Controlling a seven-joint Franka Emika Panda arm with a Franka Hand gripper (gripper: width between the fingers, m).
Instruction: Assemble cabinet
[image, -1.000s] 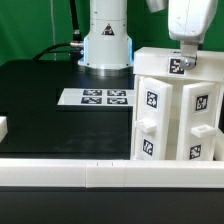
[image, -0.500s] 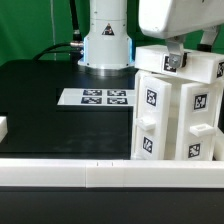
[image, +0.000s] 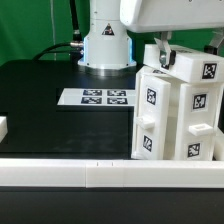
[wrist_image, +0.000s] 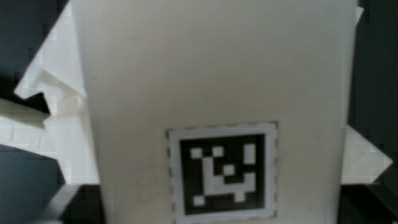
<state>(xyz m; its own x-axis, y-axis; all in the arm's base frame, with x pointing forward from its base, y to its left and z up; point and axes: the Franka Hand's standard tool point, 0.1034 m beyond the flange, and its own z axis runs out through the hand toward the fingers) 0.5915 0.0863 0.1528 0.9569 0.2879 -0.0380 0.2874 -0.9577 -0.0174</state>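
Exterior view, near to far. A low white rail (image: 110, 176) runs across the foreground at the edge of the black table (image: 45, 95); a small white block (image: 3, 127) lies at the exterior view's left margin, well apart from everything else. At the exterior view's right stands the cabinet (image: 178, 115), a large white plastic boxy body bearing square black-and-white fiducial tags, with two doors side by side at its front. Behind it and towards the exterior view's left, the marker board (image: 97, 97), a thin flat white sheet printed with tags, lies flat on the table just in front of the arm's round white base (image: 106, 45). The white arm reaches over the cabinet from above, and its two-finger gripper (image: 165, 55) hangs at the cabinet's upper rear edge, with dark fingers (image: 163, 58) showing against the white top; the fingers are clamped on this top piece. The wrist view is filled by the cabinet's white top piece between the fingers (wrist_image: 178, 90), carrying one tag (wrist_image: 224, 180), blurred, with dark table at the margins.
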